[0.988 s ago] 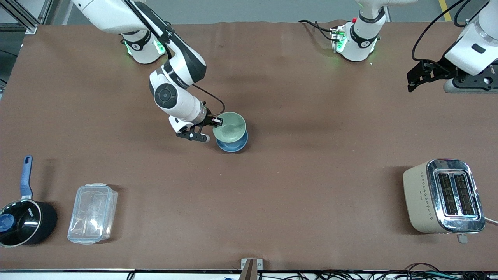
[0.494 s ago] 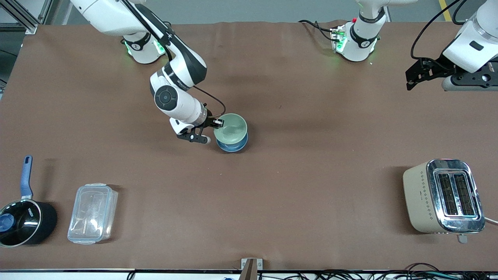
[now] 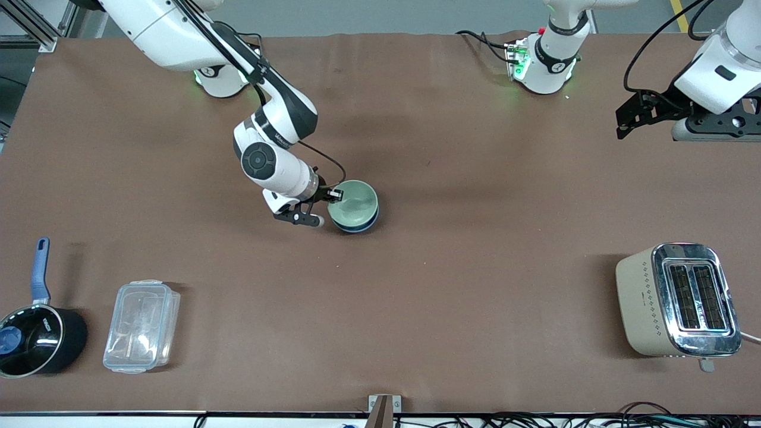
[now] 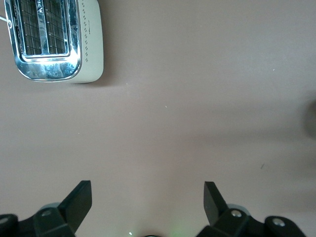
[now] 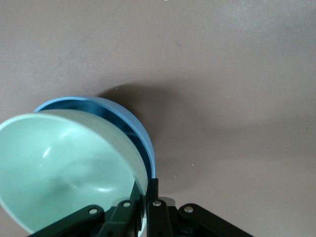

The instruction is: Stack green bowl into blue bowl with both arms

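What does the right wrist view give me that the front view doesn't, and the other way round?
Only the right wrist view shows up close that the right gripper pinches the green bowl by its rim, tilted in the blue bowl, not seated level.

Only the front view shows the left gripper waiting open above the left arm's end of the table, plus the toaster, clear container and saucepan.

Both show the two bowls, the right gripper and the brown table.

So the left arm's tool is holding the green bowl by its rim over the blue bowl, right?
Not quite: the right tool pinches the green bowl by its rim over the blue bowl, as the front view shows. The left tool is open and holds nothing, up over bare table at its own end.
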`<move>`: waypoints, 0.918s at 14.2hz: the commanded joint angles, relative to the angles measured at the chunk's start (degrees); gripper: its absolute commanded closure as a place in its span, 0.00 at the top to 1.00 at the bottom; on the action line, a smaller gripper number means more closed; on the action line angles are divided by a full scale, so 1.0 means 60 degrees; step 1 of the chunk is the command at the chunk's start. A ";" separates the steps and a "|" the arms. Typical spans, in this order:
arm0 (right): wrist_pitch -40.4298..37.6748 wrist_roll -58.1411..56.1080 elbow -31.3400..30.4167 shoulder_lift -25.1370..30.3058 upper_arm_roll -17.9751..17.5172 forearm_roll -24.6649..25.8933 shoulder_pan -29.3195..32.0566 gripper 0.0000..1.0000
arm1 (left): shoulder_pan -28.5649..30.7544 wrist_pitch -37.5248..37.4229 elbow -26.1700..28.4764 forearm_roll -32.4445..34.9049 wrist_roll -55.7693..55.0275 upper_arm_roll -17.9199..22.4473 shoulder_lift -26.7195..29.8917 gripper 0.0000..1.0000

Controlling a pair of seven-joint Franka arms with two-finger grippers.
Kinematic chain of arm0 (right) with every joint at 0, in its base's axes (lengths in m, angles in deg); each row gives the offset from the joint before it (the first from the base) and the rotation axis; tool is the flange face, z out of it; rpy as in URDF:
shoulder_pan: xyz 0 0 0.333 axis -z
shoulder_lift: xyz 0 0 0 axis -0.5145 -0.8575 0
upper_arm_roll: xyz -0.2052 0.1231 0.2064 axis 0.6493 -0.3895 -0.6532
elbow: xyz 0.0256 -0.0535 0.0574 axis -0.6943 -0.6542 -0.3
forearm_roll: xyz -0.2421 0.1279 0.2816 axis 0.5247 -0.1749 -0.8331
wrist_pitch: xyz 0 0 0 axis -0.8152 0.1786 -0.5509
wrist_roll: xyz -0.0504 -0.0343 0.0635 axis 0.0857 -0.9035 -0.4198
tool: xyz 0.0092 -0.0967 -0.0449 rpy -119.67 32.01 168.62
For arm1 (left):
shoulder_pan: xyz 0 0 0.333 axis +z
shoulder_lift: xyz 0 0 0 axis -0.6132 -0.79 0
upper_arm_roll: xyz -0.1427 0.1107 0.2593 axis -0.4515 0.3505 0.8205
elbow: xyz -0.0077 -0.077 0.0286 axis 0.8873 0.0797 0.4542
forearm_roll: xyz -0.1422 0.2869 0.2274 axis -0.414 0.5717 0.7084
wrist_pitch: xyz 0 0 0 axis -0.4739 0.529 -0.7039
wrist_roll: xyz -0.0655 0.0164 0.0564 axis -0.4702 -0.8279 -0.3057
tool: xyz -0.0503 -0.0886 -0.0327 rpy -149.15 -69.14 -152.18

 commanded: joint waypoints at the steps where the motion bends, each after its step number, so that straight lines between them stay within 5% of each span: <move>1: 0.0019 0.0274 0.0125 -0.0190 -0.0087 0.0305 0.0031 0.08 | 0.0065 -0.0028 -0.0272 -0.0190 -0.0026 -0.0007 -0.0161 1.00; 11: 0.0165 0.0596 0.0286 -0.0380 -0.0101 0.0291 -0.0057 0.09 | 0.0065 -0.0043 -0.0318 -0.0161 -0.0026 0.0008 -0.0249 1.00; 13: 0.0165 0.0582 0.0301 -0.0380 -0.0101 0.0422 0.0030 0.23 | 0.0065 -0.0057 -0.0332 -0.0161 0.0120 0.0008 -0.0322 1.00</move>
